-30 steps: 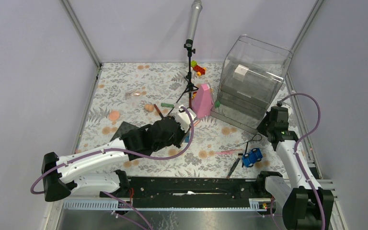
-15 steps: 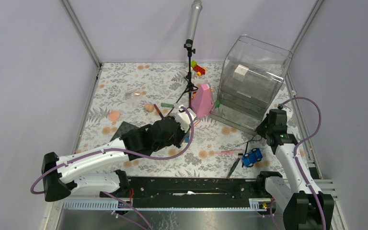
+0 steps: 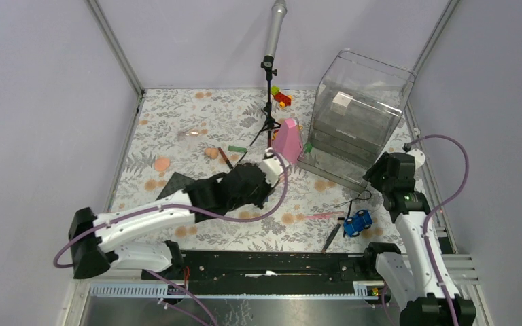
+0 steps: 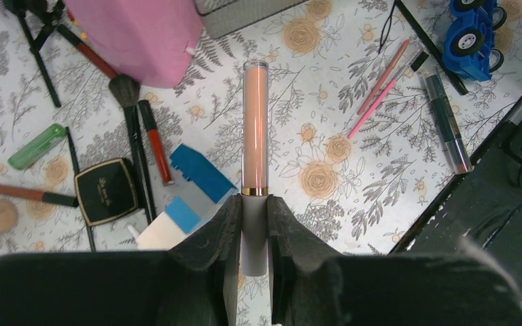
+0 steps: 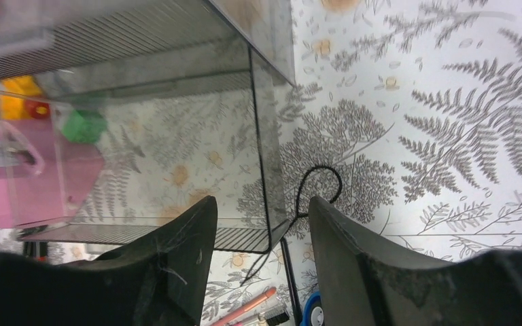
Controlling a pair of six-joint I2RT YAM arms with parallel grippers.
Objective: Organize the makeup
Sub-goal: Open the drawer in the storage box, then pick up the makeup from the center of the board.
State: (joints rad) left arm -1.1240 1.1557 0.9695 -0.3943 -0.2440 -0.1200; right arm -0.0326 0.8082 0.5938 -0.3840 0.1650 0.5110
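**Operator:** Report the left end effector.

**Technician:** It is pinching. Both fingers clamp the pale cap end of a slim clear tube of peach gloss. The tube body projects forward, unsupported, above the floral-patterned table.

**Operator:** What lies beneath it?

**Technician:** A blue toy block lies just beside the tube's line. Further left are a black square compact, a black-handled brush, a red pencil and a green tube. To the right are two pink pencils and a blue toy car. All lie loose on the table.

**Operator:** Report the right end effector.

**Technician:** It is spread and holds nothing. It sits near a lower corner of the clear plastic drawer organizer. A thin black looped cord lies on the table beyond its fingertips.

**Operator:** List the probable faults from here.

**Technician:** These are judgements, not observations.
1. The grip is on the cap end only. A fast swing may pivot the tube between the fingers, or pull the cap from the body.
2. The tall pink cone-shaped object stands ahead of the tube, beside the organizer. A low transfer path would likely strike it.
3. The right end effector is close to the organizer corner. A sideways move may shove the organizer or snag the cord.
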